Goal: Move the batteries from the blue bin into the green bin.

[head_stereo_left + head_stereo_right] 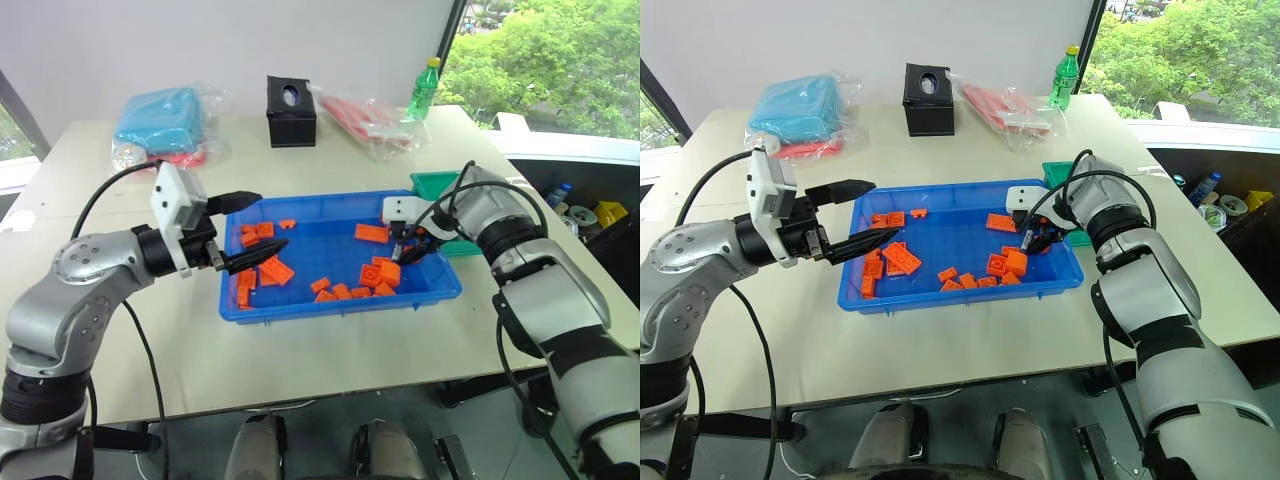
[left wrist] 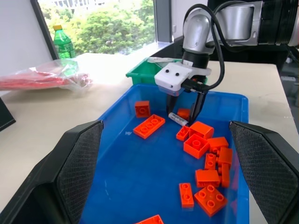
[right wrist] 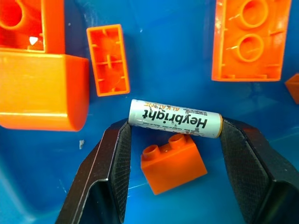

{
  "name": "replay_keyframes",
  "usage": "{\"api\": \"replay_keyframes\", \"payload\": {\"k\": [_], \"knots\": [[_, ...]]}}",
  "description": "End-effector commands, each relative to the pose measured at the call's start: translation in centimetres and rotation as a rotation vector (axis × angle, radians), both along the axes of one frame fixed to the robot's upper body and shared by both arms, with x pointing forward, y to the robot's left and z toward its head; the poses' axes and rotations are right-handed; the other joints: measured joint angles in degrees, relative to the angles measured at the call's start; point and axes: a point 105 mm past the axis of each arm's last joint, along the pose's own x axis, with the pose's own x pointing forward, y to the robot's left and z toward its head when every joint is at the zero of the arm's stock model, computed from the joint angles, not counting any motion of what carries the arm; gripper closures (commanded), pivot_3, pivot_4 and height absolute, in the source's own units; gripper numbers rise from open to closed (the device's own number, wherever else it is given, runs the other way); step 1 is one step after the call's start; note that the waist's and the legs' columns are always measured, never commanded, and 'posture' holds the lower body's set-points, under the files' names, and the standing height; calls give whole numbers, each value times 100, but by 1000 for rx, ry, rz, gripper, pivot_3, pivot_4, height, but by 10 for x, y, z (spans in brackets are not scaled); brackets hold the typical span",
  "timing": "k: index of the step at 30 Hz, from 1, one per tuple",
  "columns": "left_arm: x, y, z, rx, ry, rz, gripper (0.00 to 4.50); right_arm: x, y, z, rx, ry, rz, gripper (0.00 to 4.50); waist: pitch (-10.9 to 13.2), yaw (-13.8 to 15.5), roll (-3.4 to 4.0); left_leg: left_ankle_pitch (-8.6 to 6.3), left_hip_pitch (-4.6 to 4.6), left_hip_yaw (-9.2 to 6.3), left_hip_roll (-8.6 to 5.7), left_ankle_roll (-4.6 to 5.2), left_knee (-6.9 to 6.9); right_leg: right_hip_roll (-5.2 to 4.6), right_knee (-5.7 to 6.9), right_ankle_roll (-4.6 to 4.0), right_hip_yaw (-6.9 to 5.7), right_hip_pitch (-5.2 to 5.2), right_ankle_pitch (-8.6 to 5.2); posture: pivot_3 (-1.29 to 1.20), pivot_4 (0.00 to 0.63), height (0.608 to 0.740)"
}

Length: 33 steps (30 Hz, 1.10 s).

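The blue bin [image 1: 340,308] lies in the middle of the table, with orange blocks [image 1: 371,233] scattered in it. My right gripper [image 1: 408,250] points down into the bin's right end, and its fingers [image 3: 112,168] press on both ends of one white battery [image 3: 175,119], which lies lengthwise between them just over the bin floor. The green bin [image 1: 432,184] stands just past the blue bin's far right corner, behind that arm. My left gripper [image 1: 268,222] hovers level over the blue bin's left end, open and holding nothing.
A black tissue box [image 1: 291,110], a green bottle [image 1: 425,88], a light-blue bagged bundle [image 1: 160,120] and a red bagged bundle [image 1: 365,118] line the far side of the table. An orange block [image 3: 174,161] lies right beside the battery.
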Motion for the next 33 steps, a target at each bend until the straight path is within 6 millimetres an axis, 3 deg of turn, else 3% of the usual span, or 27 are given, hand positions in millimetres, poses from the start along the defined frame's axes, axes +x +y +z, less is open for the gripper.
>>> {"api": "replay_keyframes", "payload": {"k": [1,3,6,10,16,21,25,26,29,33], "knots": [[-1,-3,9,-1,-44,-21,0,5,3,22,65,-62,-7,2242,-1,-12,-2,0,0,0,0,0,0,0,0,0,0,0,0,0,150,630],[0,-3,9,0,-44,-27,0,6,5,36,120,-90,-15,2242,-1,-21,0,0,0,0,0,0,-1,0,0,1,0,-1,0,0,150,630],[0,-7,8,-3,-41,-40,0,11,5,77,262,-217,-79,2242,2,-12,4,1,-1,-1,1,-1,-1,0,0,2,0,-1,1,0,150,630],[0,-8,6,-4,-35,-44,0,13,-22,109,348,-371,-238,2242,-3,8,-3,1,1,-3,1,-2,-1,0,-3,1,0,2,2,0,150,630],[1,-7,2,-6,-23,-46,0,1,-73,110,383,-467,-492,2242,-12,26,-14,-6,3,-2,0,6,1,-3,-10,-9,0,10,-2,0,150,630],[3,-8,3,-4,-18,-58,0,0,-80,102,419,-501,-562,2242,-5,-27,3,-4,6,4,2,5,-3,-5,-7,-4,0,4,5,0,150,630],[6,-10,5,-2,-21,-72,0,5,-79,112,472,-577,-550,301,-5,-89,4,-3,6,5,2,5,-4,-4,-6,-2,0,3,5,0,150,630],[7,-9,6,0,-21,-75,0,3,-81,119,493,-597,-536,67,-5,-85,4,-3,6,4,1,6,-4,-3,-7,-2,0,5,5,0,150,630],[8,-3,8,6,-18,-71,0,-18,-85,137,555,-584,-414,67,0,-44,10,-5,2,2,0,8,-2,-3,-9,-3,0,6,5,0,150,630],[6,9,10,15,-13,-44,0,-59,-86,138,585,-468,-230,67,-3,29,5,-11,5,2,-1,9,-3,-3,-18,-3,0,11,5,0,150,630]]}}
